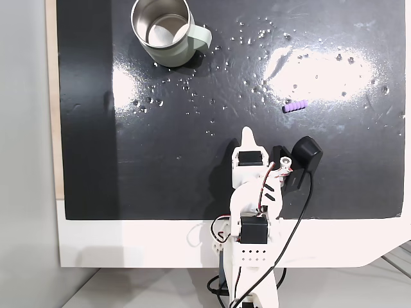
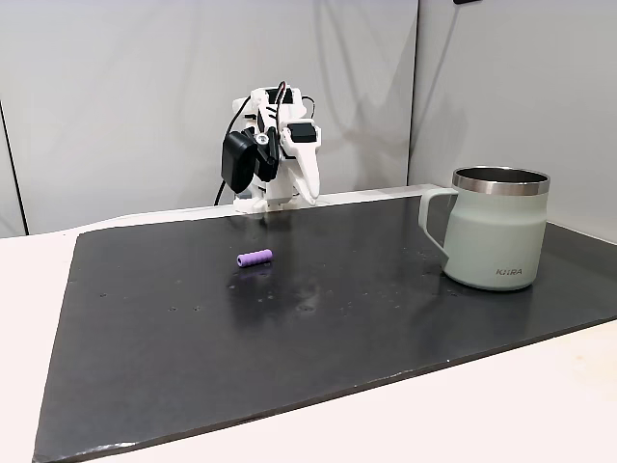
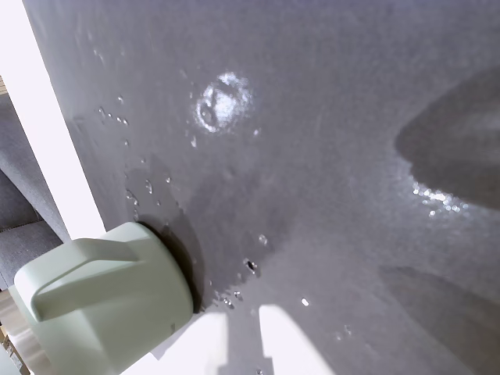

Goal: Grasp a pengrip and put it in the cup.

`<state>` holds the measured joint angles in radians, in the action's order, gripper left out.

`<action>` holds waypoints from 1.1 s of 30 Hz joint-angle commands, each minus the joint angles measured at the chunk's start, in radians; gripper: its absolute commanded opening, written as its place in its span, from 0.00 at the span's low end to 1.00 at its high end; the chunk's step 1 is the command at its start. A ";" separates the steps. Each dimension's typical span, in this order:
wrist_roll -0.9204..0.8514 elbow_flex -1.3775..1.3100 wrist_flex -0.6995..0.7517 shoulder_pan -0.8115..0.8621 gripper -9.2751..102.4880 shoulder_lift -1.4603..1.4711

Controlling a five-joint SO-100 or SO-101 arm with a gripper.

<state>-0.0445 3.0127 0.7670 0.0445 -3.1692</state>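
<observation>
One pengrip [image 1: 295, 106] lies on the dark mat [image 1: 160, 167] at right of centre in a fixed view, well apart from the hand [image 1: 248, 136], which points up-frame from the folded arm low in the picture. Whether the hand is clenched I cannot tell. The cup [image 1: 164, 32] stands upright at the top, left of centre, the mat between them bare; the wrist view cuts it off at lower left.

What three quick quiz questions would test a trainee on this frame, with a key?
1. True or false: the pengrip already lies inside the cup.
2. In the side fixed view, the cup's handle points: A) toward the pengrip, B) away from it, C) straight up.
3. Fill in: the pengrip lies on the black ___.

Key: 1 false, it lies on the mat, apart from the cup. 2 A. 3 mat.
</observation>
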 commanded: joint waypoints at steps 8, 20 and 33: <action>-0.063 -0.008 -0.028 -0.074 0.08 -0.009; -0.081 -0.038 -0.018 -0.060 0.08 -0.009; -0.097 -0.736 0.202 0.061 0.08 0.468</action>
<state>-0.1350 2.4943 0.9342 0.0675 -2.8103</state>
